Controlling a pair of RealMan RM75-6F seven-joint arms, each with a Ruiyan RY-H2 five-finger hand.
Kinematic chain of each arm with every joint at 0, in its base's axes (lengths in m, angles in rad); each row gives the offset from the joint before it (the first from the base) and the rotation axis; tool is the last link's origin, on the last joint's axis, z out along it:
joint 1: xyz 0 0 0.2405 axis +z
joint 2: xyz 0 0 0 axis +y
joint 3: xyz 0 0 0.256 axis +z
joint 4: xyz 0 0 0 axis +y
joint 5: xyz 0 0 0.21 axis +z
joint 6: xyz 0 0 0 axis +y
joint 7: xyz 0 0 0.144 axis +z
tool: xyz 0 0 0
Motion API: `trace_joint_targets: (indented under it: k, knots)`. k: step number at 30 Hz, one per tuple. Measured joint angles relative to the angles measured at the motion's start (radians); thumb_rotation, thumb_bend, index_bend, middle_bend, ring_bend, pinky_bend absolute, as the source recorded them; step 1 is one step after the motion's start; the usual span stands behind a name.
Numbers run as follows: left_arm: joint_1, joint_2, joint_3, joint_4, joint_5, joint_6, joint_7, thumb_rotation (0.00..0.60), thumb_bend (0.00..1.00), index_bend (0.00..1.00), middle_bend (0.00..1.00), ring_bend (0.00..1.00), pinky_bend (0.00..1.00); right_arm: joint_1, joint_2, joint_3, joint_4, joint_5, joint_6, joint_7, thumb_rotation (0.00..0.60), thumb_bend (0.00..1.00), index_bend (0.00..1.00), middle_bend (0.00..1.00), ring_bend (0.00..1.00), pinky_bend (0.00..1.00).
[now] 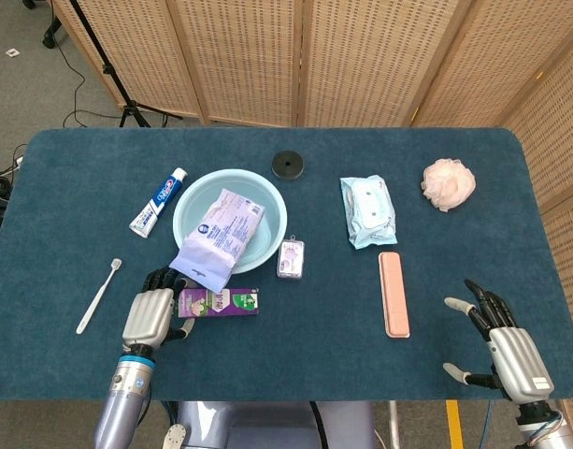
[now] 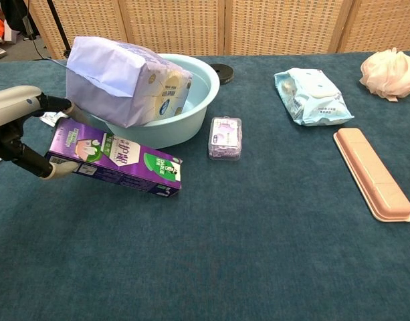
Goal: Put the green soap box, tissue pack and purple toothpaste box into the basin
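Left hand is gripping the purple toothpaste box by its left end.
The box is lying crosswise; the basin is waiting at one o'clock, tissue pack already inside. Right hand is hanging open, far off.

The silver left hand is wrapped around one end of a purple toothpaste box; the right hand is held spread, palm down.

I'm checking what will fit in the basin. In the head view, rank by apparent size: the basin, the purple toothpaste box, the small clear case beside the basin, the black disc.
1. basin
2. purple toothpaste box
3. small clear case and black disc look about alike; I won't rank them.
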Motion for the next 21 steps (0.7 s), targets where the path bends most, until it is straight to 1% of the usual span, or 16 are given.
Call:
trace_joint_targets:
  k: [7,12,16,21]
  knots:
    - [0.052,0.075,0.063,-0.029,0.033,0.033,-0.016,0.600,0.48,0.87,0.08,0.00,0.06,-0.001,0.002,0.001,0.000,-0.002,0.002,0.004,0.600,0.10,0.19,0.00,0.00,0.02]
    - [0.093,0.144,0.104,-0.049,0.090,0.051,-0.060,0.600,0.48,0.88,0.08,0.00,0.06,-0.001,0.000,0.000,-0.002,-0.005,0.002,-0.001,0.600,0.10,0.19,0.00,0.00,0.02]
    - [0.115,0.194,0.118,-0.067,0.143,0.061,-0.098,0.600,0.48,0.88,0.09,0.00,0.06,-0.001,-0.002,-0.001,-0.004,-0.008,0.000,-0.008,0.600,0.10,0.19,0.00,0.00,0.02]
    - [0.128,0.247,0.114,-0.092,0.203,0.066,-0.123,0.600,0.49,0.89,0.09,0.00,0.06,-0.002,-0.003,-0.004,-0.006,-0.013,-0.001,-0.015,0.600,0.10,0.19,0.00,0.00,0.02]
